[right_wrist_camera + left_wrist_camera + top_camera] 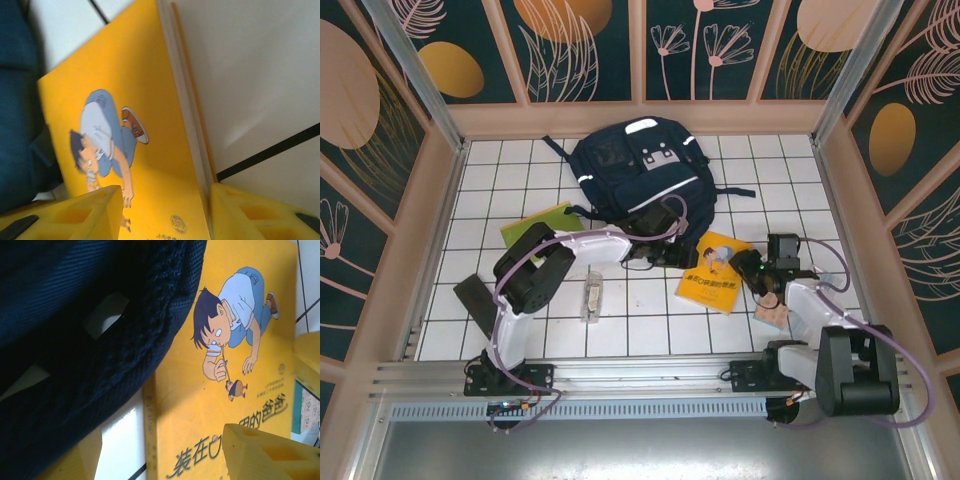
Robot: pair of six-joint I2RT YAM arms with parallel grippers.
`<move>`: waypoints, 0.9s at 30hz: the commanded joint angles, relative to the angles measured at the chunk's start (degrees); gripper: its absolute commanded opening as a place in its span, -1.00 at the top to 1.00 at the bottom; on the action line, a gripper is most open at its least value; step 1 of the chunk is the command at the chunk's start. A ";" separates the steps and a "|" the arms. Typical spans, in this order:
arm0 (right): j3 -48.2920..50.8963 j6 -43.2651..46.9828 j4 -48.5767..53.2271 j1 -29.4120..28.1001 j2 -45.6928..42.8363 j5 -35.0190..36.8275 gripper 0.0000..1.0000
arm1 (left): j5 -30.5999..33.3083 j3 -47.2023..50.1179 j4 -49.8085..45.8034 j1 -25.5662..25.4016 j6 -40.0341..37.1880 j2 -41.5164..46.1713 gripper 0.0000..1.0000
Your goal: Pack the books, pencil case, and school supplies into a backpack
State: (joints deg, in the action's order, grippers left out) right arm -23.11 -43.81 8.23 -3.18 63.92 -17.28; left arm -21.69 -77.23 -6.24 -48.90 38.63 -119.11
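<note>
The navy backpack [640, 170] lies at the back centre. The orange-yellow cartoon book [713, 272] rests just in front of its right corner, and the lime-green book [535, 222] lies at its left. My left gripper [672, 256] sits between backpack and book. In the left wrist view it [170, 460] stands open, straddling the book's [235, 365] spine edge, with backpack fabric [75, 340] overhanging. My right gripper [752, 268] is at the book's far side. It [165, 215] is open, one finger over the cover [125, 90], the other just outside the page edge.
A narrow clear box [591, 296] lies on the white tiles in front of the left arm. A pinkish pad [773, 316] sits beside the right arm. A dark flat case [480, 300], possibly the pencil case, lies at the left. Panelled walls [440, 200] enclose the table.
</note>
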 commanded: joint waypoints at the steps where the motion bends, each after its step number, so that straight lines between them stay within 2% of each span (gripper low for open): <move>1: -0.51 -1.63 0.17 -1.38 -4.32 -1.73 0.06 | -0.37 -2.21 -0.62 -0.71 -0.39 -2.36 -0.30; 4: -0.17 -1.87 -0.56 -1.97 -5.16 -2.25 0.10 | -0.06 -3.14 -1.03 -0.75 -0.57 -3.61 -0.30; 8: 0.87 -2.29 -5.34 -2.43 -1.96 -5.16 0.24 | 0.21 -3.61 -1.40 -0.75 -0.78 -4.09 -0.30; 15: -0.30 -2.02 -7.91 -4.77 2.82 -4.11 0.39 | 0.60 -3.19 -0.99 -0.71 -0.40 -4.25 -0.32; 19: -0.75 -1.45 -7.61 -5.05 1.35 -3.56 0.72 | 0.38 -3.09 -0.71 -0.75 -0.03 -4.23 -0.32; 21: -1.03 -1.09 -7.27 -5.02 0.39 -3.23 1.00 | -0.13 -3.09 -0.45 -0.75 0.25 -3.91 -0.33; 23: -1.83 -0.43 -6.08 -4.99 -0.51 -2.67 1.00 | -0.77 -3.31 -0.10 -0.66 0.60 -3.06 -0.38; 27: -4.22 2.88 -2.14 -4.66 -2.77 -0.76 1.00 | -2.39 -3.81 1.27 -0.11 1.37 0.09 -0.65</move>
State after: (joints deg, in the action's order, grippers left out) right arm -23.83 -43.59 8.03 -6.61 63.18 -16.34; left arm -22.68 -79.96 -7.14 -49.28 39.68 -120.88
